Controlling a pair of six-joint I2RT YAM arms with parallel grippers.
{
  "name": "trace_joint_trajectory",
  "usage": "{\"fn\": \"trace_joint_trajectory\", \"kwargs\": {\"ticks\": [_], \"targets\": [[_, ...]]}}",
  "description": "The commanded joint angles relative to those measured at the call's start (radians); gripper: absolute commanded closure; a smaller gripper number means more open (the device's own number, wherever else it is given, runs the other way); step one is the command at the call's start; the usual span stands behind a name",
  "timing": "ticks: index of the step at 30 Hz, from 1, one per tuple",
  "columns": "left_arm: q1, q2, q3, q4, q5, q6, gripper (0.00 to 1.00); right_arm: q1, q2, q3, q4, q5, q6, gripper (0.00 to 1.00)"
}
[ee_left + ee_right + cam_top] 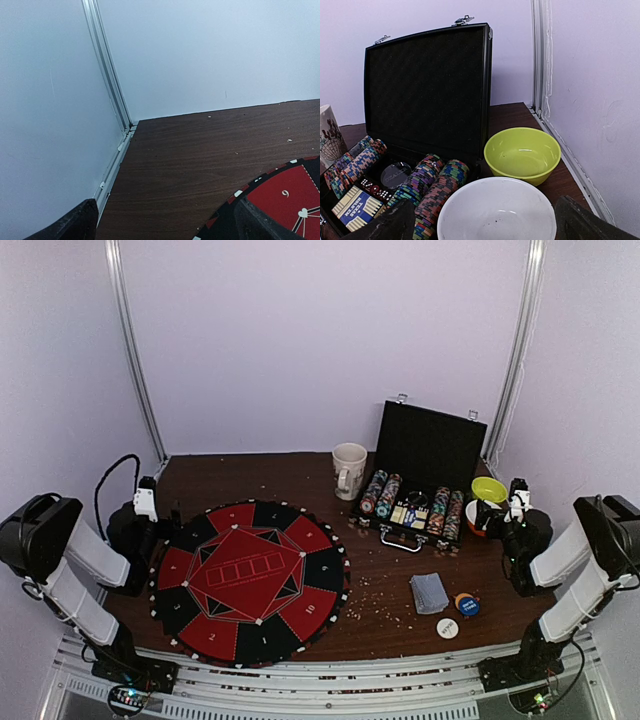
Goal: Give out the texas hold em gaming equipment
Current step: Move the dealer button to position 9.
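Top external: distribution not begun; left gripper [165, 227] and right gripper [487, 226] gape wide, empty.
I see striped-edge poker chips [381, 494] racked in the open black case [430, 445] at the table's [380, 570] far-right corner; grey-blue card deck [429, 592] and round button discs [466, 604] lie near its right front edge.

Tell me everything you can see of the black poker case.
The black case stands open at the table's far right, lid upright, two metal latches on its top edge. Its tray holds rows of multicoloured striped chips, a blue card box and red dice. A metal handle faces the arms. A cream mug stands left of it, a yellow-green bowl right.
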Motion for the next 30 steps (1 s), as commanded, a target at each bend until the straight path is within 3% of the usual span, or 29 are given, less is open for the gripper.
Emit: {"fn": "trace_joint_trajectory", "kwargs": {"ticks": [1,6,9,10,16,19,23,26,30], "targets": [[0.01,-0.01,0.01,0.034,0.013,-0.008,0.02,0.006,-0.003,0.005,0.009,-0.005,-0.006,0.0],[0.01,-0.015,0.011,0.038,0.033,0.007,0.02,0.006,-0.002,0.013,-0.005,-0.001,-0.006,0.0],[0.007,-0.132,0.113,-0.222,0.083,0.037,0.02,0.003,-0.029,-0.007,0.026,0.008,0.013,0.0],[0.006,-0.167,0.165,-0.361,0.068,0.034,0.02,0.0,-0.068,-0.001,-0.035,0.019,0.016,0.0],[0.006,-0.36,0.357,-0.646,0.038,-0.019,0.02,-0.013,-0.356,0.155,-0.434,0.099,0.054,0.0],[0.004,-0.44,0.453,-0.788,0.171,-0.065,0.02,-0.016,-0.431,0.307,-0.629,0.003,0.058,0.0],[-0.043,-0.495,0.568,-0.944,0.35,-0.085,0.02,-0.014,-0.42,0.511,-0.828,-0.262,0.148,0.0],[-0.115,-0.481,0.674,-1.117,0.358,-0.07,0.02,-0.004,-0.366,0.64,-0.928,-0.469,0.234,0.0],[-0.214,-0.419,0.81,-1.296,0.344,-0.052,0.02,0.075,-0.293,0.827,-1.206,-0.48,0.205,0.0]]}}
